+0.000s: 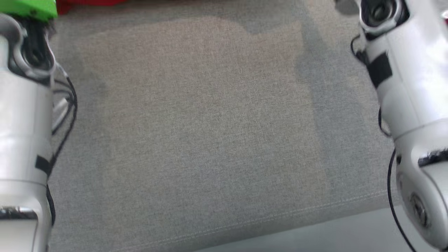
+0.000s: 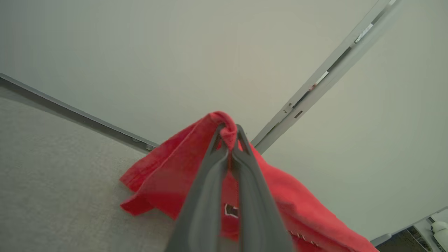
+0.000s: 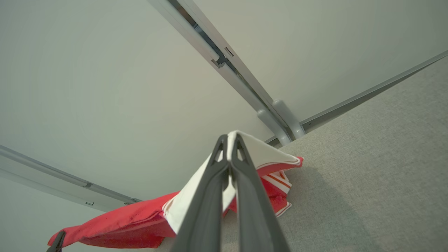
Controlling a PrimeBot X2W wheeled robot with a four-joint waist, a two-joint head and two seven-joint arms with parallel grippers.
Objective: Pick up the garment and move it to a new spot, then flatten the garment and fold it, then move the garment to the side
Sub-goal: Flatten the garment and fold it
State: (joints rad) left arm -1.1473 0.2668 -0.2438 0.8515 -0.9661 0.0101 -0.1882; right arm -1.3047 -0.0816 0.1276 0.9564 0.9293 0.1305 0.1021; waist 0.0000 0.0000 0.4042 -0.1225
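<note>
Here, the left gripper [image 2: 229, 132] is clamping a bunched fold of the red garment [image 2: 164, 175]. Its two dark fingers are pressing together, and the cloth is curling over their tips. In the left wrist view the rest of the fabric is draping down on both sides of the fingers. One loose corner is hanging just over the grey fabric surface [image 2: 56, 182], and a small white-edged label [image 2: 231, 210] is showing between the fingers lower down.

The right gripper [image 3: 229, 138] is likewise closing tightly, on a white panel of the same garment. Below that panel, a part with red and white stripes is hanging over the grey surface. A long red span is stretching away toward the lower left of the right wrist view, where a dark fingertip [image 3: 57, 241] is meeting it at the picture's edge.

A pale wall [image 3: 105, 87] is standing behind the cloth, with a grey rail [image 3: 238, 73] running across it.

In the head view two pale forearms [image 1: 21, 122] are reaching up along either side of the grey surface. A thin strip of the red garment is peeking in at the top edge, just beside a bright green object [image 1: 29, 8]. A stitched seam [image 1: 280, 213] is running along the surface's near edge.
</note>
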